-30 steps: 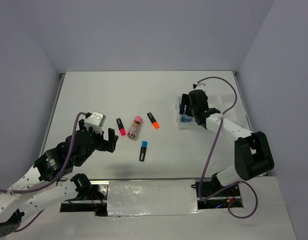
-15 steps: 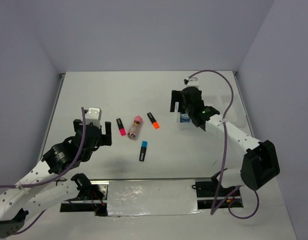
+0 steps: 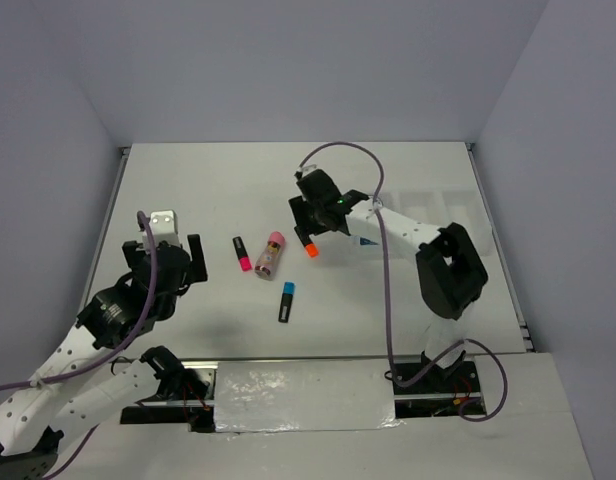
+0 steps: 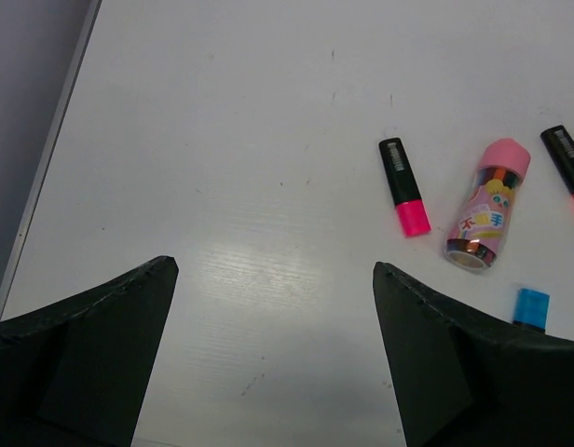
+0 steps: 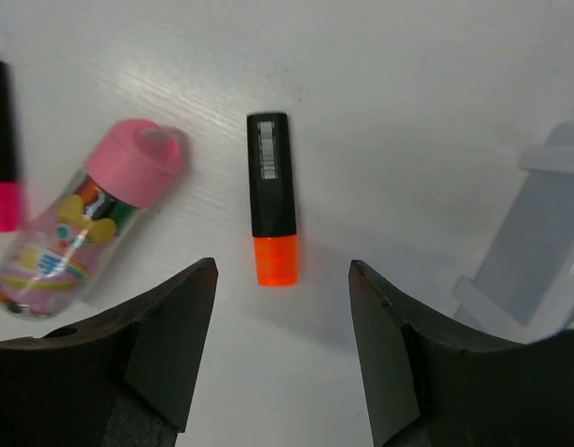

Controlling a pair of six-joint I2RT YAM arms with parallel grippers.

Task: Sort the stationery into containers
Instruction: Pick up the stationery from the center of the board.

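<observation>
Four items lie mid-table: a pink-capped highlighter (image 3: 242,253) (image 4: 403,186), a pink-capped tube (image 3: 271,254) (image 5: 91,219), an orange-capped highlighter (image 3: 307,243) (image 5: 273,209) and a blue-capped highlighter (image 3: 287,301) (image 4: 531,307). My right gripper (image 3: 311,212) (image 5: 282,268) is open and empty, hovering over the orange highlighter, whose orange cap lies between the jaw tips. The whitish tray (image 5: 548,233) stands just right of it, mostly hidden behind the right arm in the top view. A bit of blue shows in it; the tape rolls are not clearly seen. My left gripper (image 3: 164,255) (image 4: 275,265) is open and empty, left of the pink highlighter.
The right arm (image 3: 408,228) reaches across the table's right half towards the middle. The table's left edge (image 4: 45,158) runs close to my left gripper. Grey walls close in the back and both sides.
My right gripper has swung left, from over the tray to over the orange highlighter. My left gripper has drawn back to the left, away from the pink highlighter.
</observation>
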